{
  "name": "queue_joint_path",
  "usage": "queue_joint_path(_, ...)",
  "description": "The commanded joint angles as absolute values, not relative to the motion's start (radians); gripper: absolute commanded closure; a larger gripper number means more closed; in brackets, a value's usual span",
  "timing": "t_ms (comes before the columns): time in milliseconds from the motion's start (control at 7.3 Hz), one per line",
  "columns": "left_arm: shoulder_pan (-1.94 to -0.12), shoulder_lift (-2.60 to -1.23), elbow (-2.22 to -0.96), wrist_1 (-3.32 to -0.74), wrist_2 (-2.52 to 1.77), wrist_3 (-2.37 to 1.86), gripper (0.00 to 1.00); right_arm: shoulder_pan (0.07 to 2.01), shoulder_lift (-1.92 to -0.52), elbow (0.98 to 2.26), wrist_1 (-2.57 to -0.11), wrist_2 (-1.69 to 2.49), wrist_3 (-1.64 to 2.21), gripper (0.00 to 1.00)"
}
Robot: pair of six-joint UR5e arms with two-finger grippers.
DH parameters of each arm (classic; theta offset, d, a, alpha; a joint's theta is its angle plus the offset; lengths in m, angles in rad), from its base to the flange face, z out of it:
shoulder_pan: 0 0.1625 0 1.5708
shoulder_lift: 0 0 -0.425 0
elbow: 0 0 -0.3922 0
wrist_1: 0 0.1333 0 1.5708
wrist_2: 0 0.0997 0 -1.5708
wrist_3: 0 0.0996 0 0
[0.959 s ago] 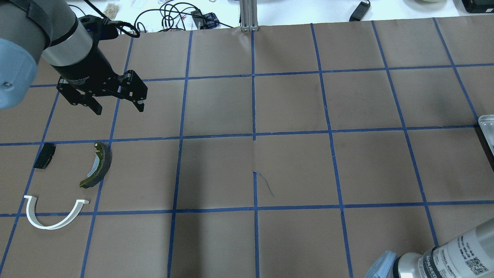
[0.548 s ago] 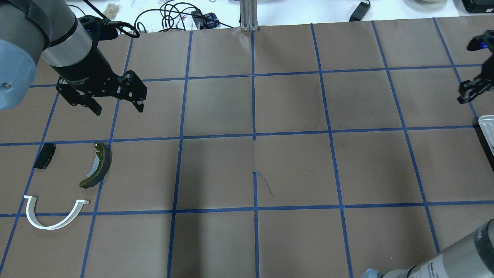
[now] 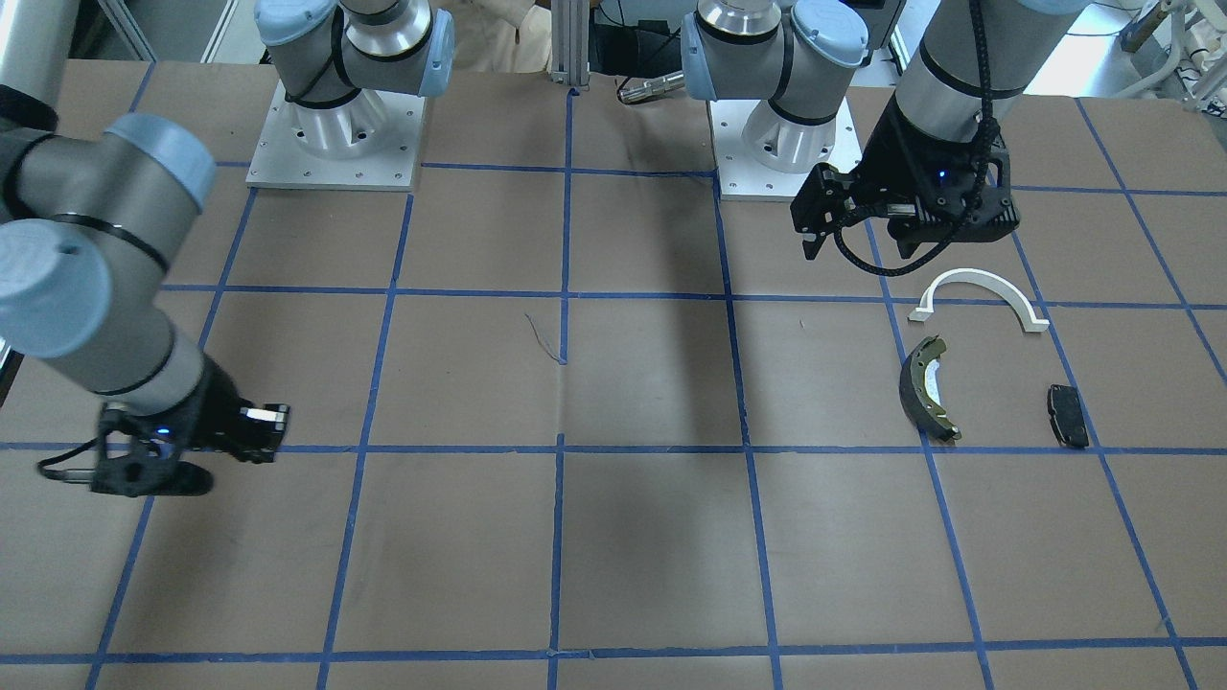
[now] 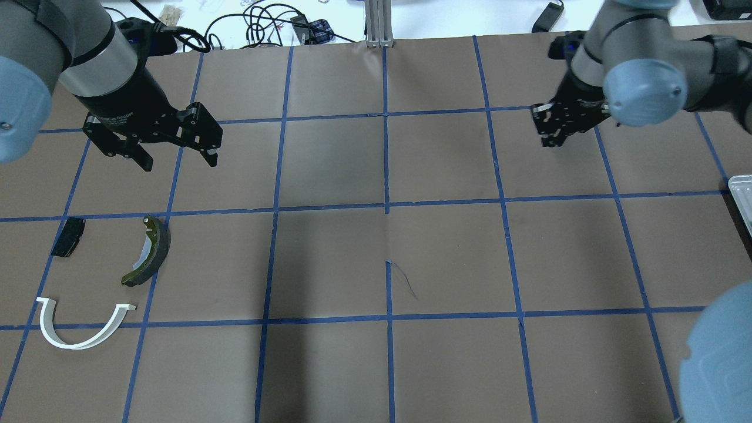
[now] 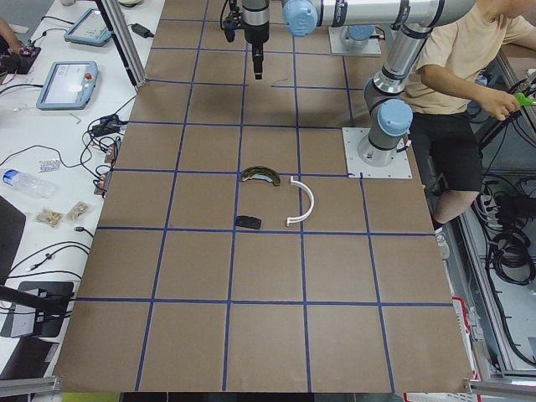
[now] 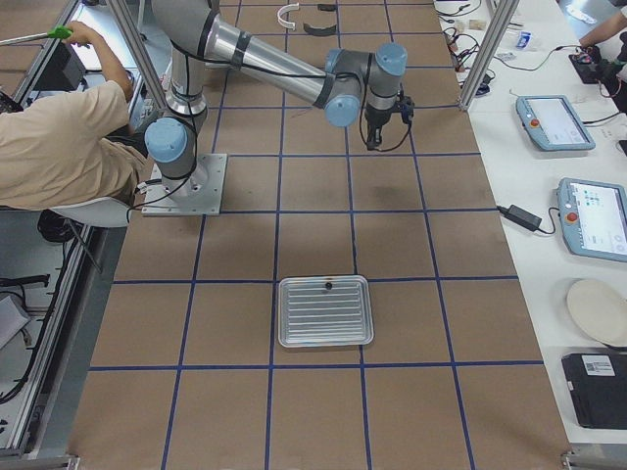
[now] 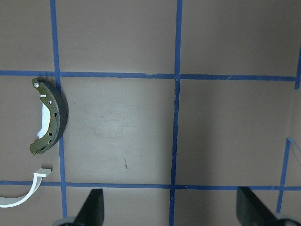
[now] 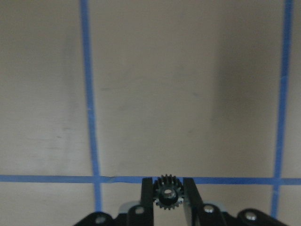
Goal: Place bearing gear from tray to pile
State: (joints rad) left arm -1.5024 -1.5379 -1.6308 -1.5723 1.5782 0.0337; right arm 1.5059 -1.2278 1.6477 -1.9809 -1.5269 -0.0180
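My right gripper [image 4: 551, 140] is shut on a small black toothed bearing gear [image 8: 165, 192], held between its fingertips above bare table, far right of centre. The silvery tray [image 6: 323, 323] lies on the right end of the table; only its corner [image 4: 741, 194] shows in the overhead view. The pile lies at the left: a white arch [image 4: 76, 336], a dark brake shoe [image 4: 150, 249] with olive lining, and a small black pad [image 4: 67, 237]. My left gripper [image 4: 179, 163] is open and empty, hovering just beyond the brake shoe [image 7: 47, 117].
A small dark item [image 6: 328, 285] sits at the tray's far rim. The brown table has a blue tape grid. Cables and a metal post [image 4: 379, 23] line the far edge. A seated person [image 6: 59, 147] is beside the robot's bases.
My right arm has swung in from the right edge and moved left over the table with the gear. The left gripper has stayed almost in place, still open.
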Motion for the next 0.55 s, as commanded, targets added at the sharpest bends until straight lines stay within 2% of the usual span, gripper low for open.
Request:
queue_joint_path(0, -1.502, -1.540, -1.638, -1.572, 1.574, 0.034, 0.00, 1.763, -1.186, 1.651, -2.067, -1.496, 0.368, 1.00)
queue_joint_path(411, -1.503, -1.543, -1.647, -1.563, 1.572, 0.034, 0.00, 1.951, -1.082, 1.651, -2.199, -1.497, 0.581, 1.00)
